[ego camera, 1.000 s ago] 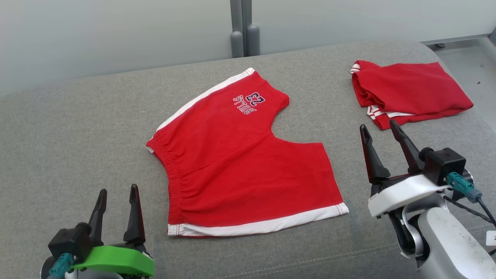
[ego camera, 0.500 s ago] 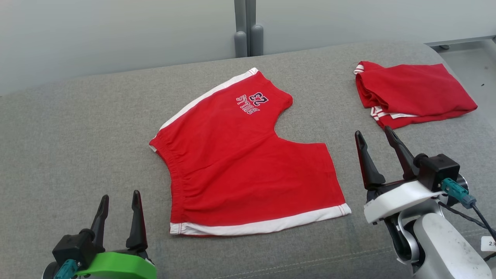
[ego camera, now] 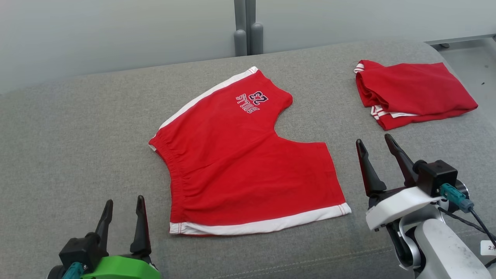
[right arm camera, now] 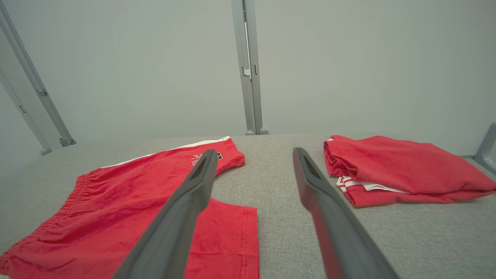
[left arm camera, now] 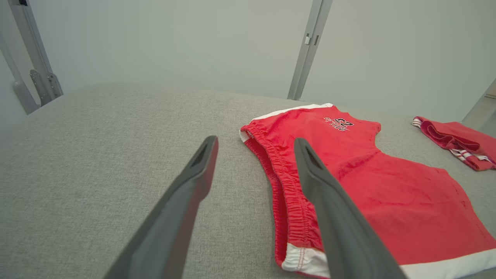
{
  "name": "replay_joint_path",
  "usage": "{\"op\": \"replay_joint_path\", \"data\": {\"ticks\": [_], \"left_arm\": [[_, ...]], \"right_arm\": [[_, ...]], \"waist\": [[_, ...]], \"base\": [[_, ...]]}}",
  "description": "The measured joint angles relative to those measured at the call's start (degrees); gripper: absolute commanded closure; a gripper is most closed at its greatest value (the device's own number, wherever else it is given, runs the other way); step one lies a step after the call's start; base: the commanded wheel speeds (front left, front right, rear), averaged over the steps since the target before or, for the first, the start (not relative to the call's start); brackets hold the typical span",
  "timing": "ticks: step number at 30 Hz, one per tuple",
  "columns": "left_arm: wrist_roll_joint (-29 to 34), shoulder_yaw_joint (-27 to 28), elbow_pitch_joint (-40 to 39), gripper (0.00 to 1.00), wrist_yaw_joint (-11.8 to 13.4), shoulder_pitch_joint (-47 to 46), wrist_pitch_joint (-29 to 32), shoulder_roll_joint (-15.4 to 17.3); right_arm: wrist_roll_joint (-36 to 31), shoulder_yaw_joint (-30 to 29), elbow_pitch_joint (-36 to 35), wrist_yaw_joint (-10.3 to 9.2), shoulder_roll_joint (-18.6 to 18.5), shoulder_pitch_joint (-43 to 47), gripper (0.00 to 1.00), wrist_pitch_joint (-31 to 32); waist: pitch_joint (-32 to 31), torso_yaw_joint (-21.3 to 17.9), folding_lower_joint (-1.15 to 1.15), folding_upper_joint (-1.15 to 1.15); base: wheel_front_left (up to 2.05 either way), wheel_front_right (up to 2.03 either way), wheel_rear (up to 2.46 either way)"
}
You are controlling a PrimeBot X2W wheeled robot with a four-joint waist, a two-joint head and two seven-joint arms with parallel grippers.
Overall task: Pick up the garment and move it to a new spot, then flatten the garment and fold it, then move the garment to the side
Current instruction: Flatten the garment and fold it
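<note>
Red shorts (ego camera: 240,162) with white trim and "BULLS 23" print lie spread flat in the middle of the grey cushion (ego camera: 77,128); they also lie ahead in the left wrist view (left arm camera: 368,182) and the right wrist view (right arm camera: 128,209). My left gripper (ego camera: 123,201) stands open at the lower left, short of the waistband corner, with nothing between its fingers. To the right of the leg hem, my right gripper (ego camera: 374,141) is open too and holds nothing.
A second red garment (ego camera: 410,93), folded, lies at the cushion's far right, also in the right wrist view (right arm camera: 395,170). A grey post (ego camera: 246,27) rises behind the cushion against a pale wall. The cushion's right edge drops to the floor (ego camera: 472,62).
Both grippers have drawn back toward the bottom of the head view, still open. The head camera shifted slightly. The shorts have not moved.
</note>
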Motion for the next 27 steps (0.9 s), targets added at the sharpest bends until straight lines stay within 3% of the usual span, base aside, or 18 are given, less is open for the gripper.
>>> {"op": "replay_joint_path", "data": {"ticks": [5, 17, 27], "left_arm": [[0.13, -1.87, 2.55, 0.00, -0.27, 0.83, 0.02, 0.04], [2.71, -7.69, 8.82, 0.00, -6.09, 1.38, 3.67, 3.18], [3.47, -7.97, 11.05, 0.00, -7.73, -3.41, 3.86, 4.00]], "right_arm": [[0.05, 0.02, 2.07, 0.62, 0.04, 1.28, 0.00, 0.00], [4.32, -0.12, 6.53, 4.01, 1.15, 2.77, 0.00, 0.07], [4.80, -0.37, 8.45, 6.08, 0.24, 1.46, 0.00, 0.31]], "waist": [[0.24, 0.00, 0.00, 0.00], [3.01, -0.82, 0.00, 0.00], [5.97, -2.22, 0.00, 0.00]], "base": [[0.00, 0.00, 0.00], [0.00, 0.00, 0.00], [0.00, 0.00, 0.00]]}}
